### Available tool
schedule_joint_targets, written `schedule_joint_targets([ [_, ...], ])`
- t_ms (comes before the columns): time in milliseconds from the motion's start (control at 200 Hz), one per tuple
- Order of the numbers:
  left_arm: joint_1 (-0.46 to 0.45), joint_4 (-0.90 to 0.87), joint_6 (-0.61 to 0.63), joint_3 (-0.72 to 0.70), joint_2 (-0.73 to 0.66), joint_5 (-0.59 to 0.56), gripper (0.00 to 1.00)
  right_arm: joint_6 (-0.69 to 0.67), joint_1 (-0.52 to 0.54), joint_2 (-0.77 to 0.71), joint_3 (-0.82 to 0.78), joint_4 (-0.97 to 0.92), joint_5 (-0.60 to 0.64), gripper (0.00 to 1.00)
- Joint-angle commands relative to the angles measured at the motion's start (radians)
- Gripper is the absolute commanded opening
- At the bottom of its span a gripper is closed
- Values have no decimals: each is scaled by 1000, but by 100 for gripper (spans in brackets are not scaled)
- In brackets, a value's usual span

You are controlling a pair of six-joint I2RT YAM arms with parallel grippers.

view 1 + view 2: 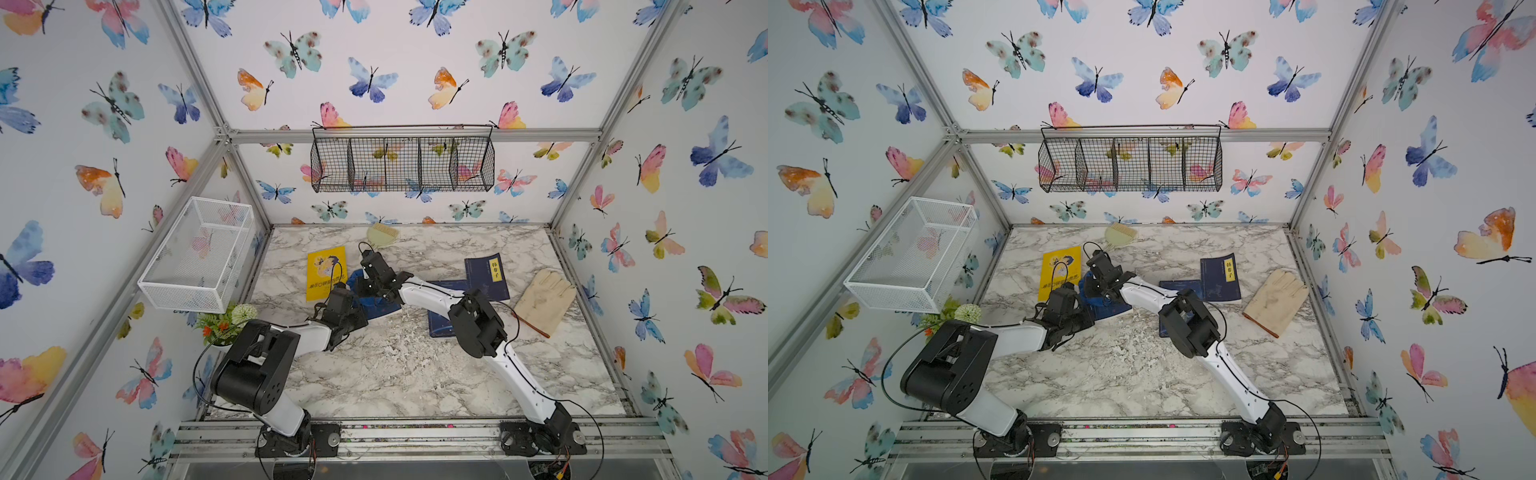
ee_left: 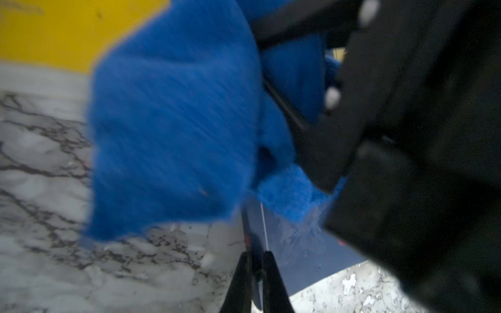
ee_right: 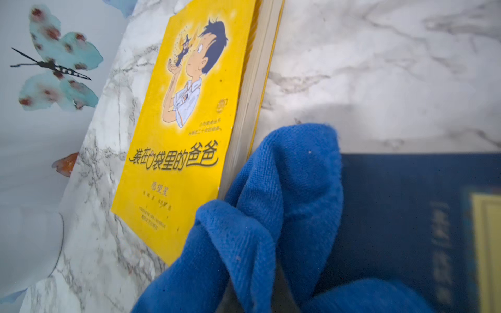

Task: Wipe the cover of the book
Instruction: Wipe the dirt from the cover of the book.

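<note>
A dark blue book point(image 1: 384, 309) lies on the marble table left of centre, mostly covered by both grippers. In the left wrist view my left gripper point(image 2: 254, 257) is shut on that book's point(image 2: 295, 252) edge, with the thin edge pinched between the fingers. My right gripper point(image 3: 252, 296) is shut on a bunched blue cloth point(image 3: 271, 211). The cloth hides its fingers and rests on the book's point(image 3: 393, 216) far left part. In both top views the cloth point(image 1: 355, 280) point(image 1: 1086, 286) shows between the two wrists, touching the edge of a yellow book point(image 1: 326, 272).
The yellow book point(image 3: 184, 122) lies right beside the cloth. More dark blue books point(image 1: 486, 276) lie right of centre, one partly under the right arm. A pale work glove point(image 1: 544, 299) is at the right and a green brush point(image 1: 382, 235) at the back. A potted plant point(image 1: 224, 320) and a white wire basket point(image 1: 195, 253) are on the left.
</note>
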Motion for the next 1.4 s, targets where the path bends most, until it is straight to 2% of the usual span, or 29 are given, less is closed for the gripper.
schedule_joint_targets([
  [0, -1, -131, 0, -38, 3, 9, 11, -12, -1, 100, -71, -226, 12, 3],
  [225, -1, -140, 8, -36, -7, 8, 11, -7, -1, -130, -486, -88, 9, 2],
  [380, -2, -140, 8, -29, -6, 12, 11, 12, -2, -227, -643, -39, -46, 3],
  [506, -1, -134, 8, -31, -2, 8, 11, -5, -6, -179, -540, -62, -10, 2],
  [641, -1, -136, 5, -37, 6, 14, 11, -39, -47, 16, -167, -229, 62, 3],
  [701, -2, -132, 0, -43, 3, 14, 11, -24, -81, 109, -4, -315, 39, 2],
  [751, -2, -135, 0, -43, 1, 15, 11, -8, -106, 152, 64, -343, 12, 2],
  [841, -2, -134, -5, -40, 1, 21, 11, 9, -122, 119, -2, -291, 0, 2],
  [996, -1, -132, -8, -26, -2, 29, 11, 20, -115, -49, -311, -174, -59, 2],
  [1111, -2, -133, -6, -19, -5, 31, 11, 44, -66, -182, -585, -63, -64, 2],
  [1171, -3, -136, -5, -17, -2, 28, 11, 62, -45, -219, -663, -6, -67, 3],
  [1266, -3, -135, -3, -16, 5, 24, 11, 44, -43, -183, -611, -48, -38, 3],
  [1391, -4, -136, -4, -12, 18, 29, 11, -26, -66, -43, -333, -232, 51, 4],
])
